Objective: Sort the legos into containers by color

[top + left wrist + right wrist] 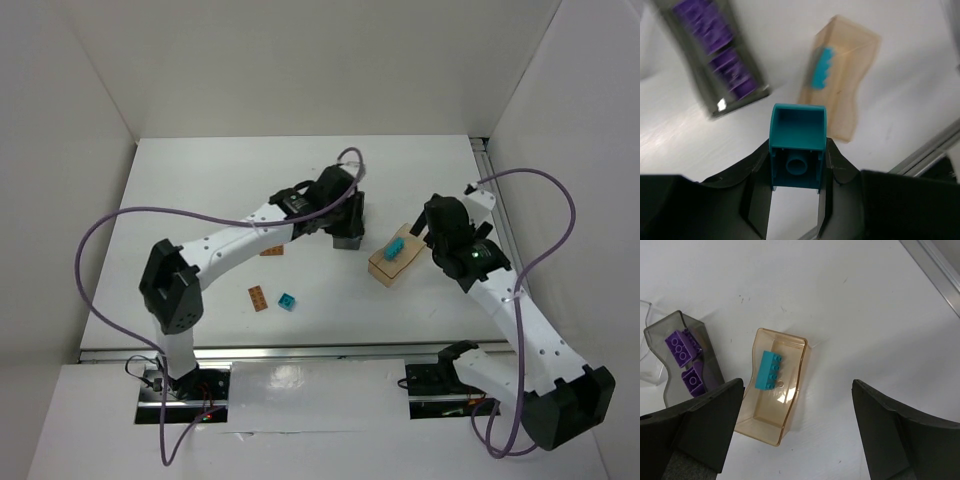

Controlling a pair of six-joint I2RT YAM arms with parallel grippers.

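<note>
Teal square plastic brick (797, 132) is clamped in the left gripper (797, 167), with the tan translucent rectangular tray (850, 90) ahead to its right on the white counter (905, 100). The right gripper (799, 410) is spread wide above that tray, which holds a long teal brick (768, 370).

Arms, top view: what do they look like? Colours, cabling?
The left arm and right arm have white links with black joints and bases. A purple cable loops off each. The left hand and right hand have black wedge-shaped fingers.
</note>
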